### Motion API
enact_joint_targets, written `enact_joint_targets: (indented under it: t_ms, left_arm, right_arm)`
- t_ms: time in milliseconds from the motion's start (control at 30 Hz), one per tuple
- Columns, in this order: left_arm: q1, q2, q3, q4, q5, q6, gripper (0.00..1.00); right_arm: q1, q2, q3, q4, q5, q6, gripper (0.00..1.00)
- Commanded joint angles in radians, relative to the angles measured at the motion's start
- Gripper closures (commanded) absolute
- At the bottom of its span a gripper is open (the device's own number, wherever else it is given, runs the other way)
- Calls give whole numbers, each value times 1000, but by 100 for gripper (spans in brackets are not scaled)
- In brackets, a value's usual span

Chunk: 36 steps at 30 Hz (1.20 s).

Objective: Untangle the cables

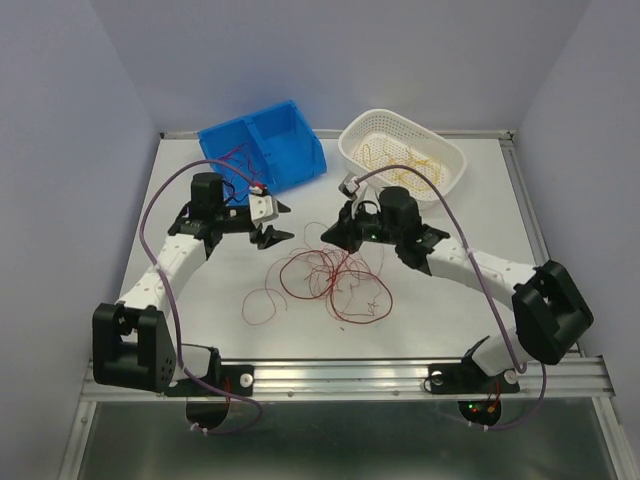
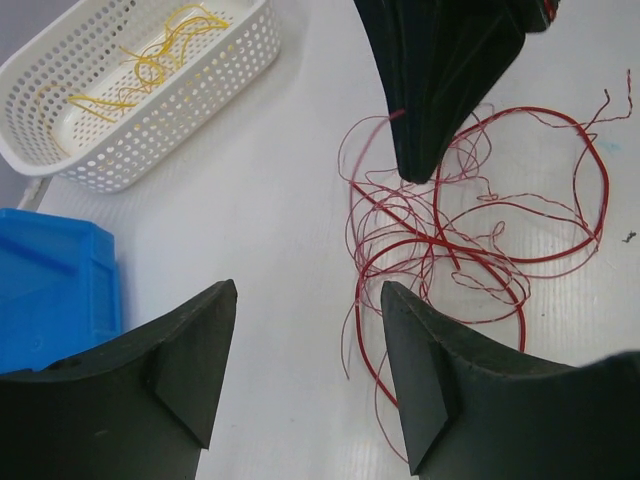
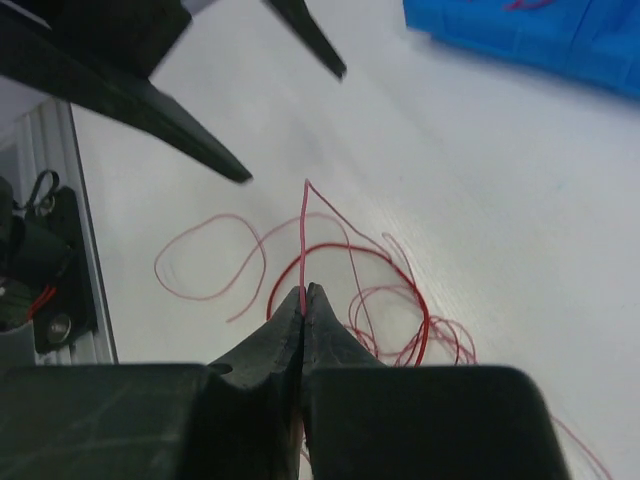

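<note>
A tangle of dark red cables (image 1: 335, 280) lies on the white table between the two arms, and shows in the left wrist view as looping red cables (image 2: 470, 230). My right gripper (image 3: 303, 292) is shut on one red strand (image 3: 304, 230) that rises straight up from its tips above the pile. In the top view the right gripper (image 1: 328, 234) hangs over the pile's upper edge. My left gripper (image 2: 308, 290) is open with nothing between its fingers, just left of the tangle; in the top view the left gripper (image 1: 282, 222) faces the right one. Yellow cables (image 1: 405, 160) lie in the white basket.
A blue bin (image 1: 262, 145) stands at the back left with a red wire (image 1: 238, 155) in it. The white perforated basket (image 1: 452, 165) stands at the back right. A separate thin red loop (image 1: 262, 303) lies left of the pile. A metal rail (image 1: 350, 375) runs along the near edge.
</note>
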Motion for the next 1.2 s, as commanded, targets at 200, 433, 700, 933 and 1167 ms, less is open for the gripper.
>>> enact_joint_targets:
  t_ms: [200, 433, 700, 933, 1167]
  left_arm:
    - [-4, -36, 30, 82, 25, -103, 28]
    - [-4, -42, 13, 183, 36, -189, 27]
    - [-14, -96, -53, 549, 51, -492, 25]
    - [-168, -90, -98, 666, -80, -549, 25]
    - [-182, -41, -91, 827, -209, -661, 23]
  right_arm:
    - [7, -84, 321, 8, 96, 11, 100]
    - [8, -132, 453, 114, 94, 79, 99]
    - [8, -31, 622, 189, 99, 122, 100]
    - [7, 20, 682, 255, 117, 154, 99]
    - [7, 67, 714, 298, 114, 169, 99]
